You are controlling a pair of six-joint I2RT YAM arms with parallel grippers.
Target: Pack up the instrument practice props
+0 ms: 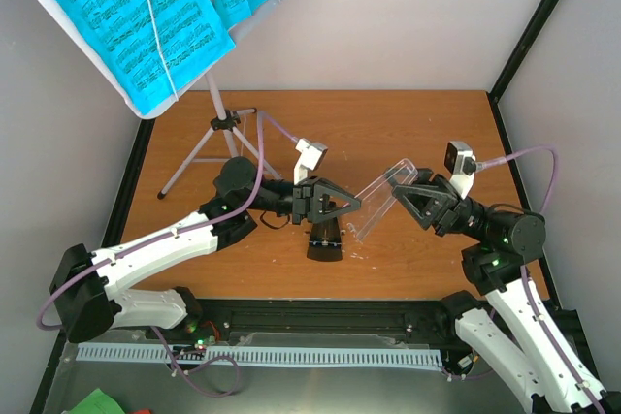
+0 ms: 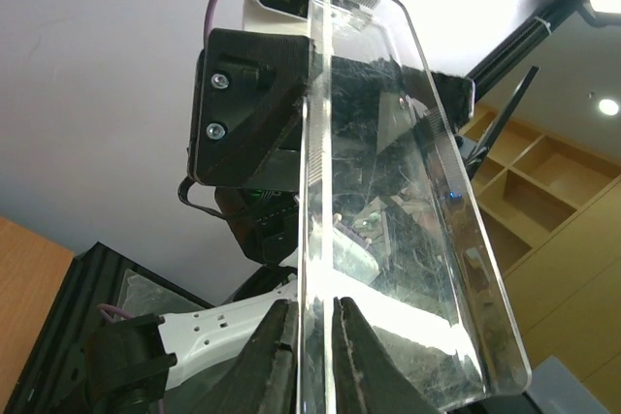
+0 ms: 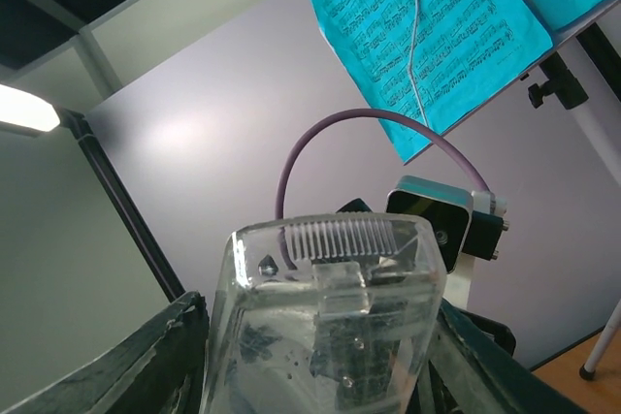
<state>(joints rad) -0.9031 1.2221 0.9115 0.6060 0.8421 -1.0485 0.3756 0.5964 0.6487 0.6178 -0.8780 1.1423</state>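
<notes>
The clear plastic cover point(image 1: 381, 198) hangs tilted above the table between both grippers. My left gripper point(image 1: 351, 204) is shut on the thin wall at its lower open end; the left wrist view shows its fingers point(image 2: 277, 356) pinching that edge of the cover point(image 2: 388, 191). My right gripper point(image 1: 404, 193) grips the cover's closed top end, one finger pressed on each side of the cover point(image 3: 330, 317). The small black metronome point(image 1: 325, 239) stands uncovered on the table under the left gripper. The white music stand point(image 1: 218, 123) with cyan pages point(image 1: 126, 16) stands at the back left.
The stand's tripod legs point(image 1: 189, 167) spread over the back left of the wooden table point(image 1: 437, 123), close behind the left arm. A purple cable point(image 1: 277, 128) loops above the left wrist. Black frame rails border the table on both sides.
</notes>
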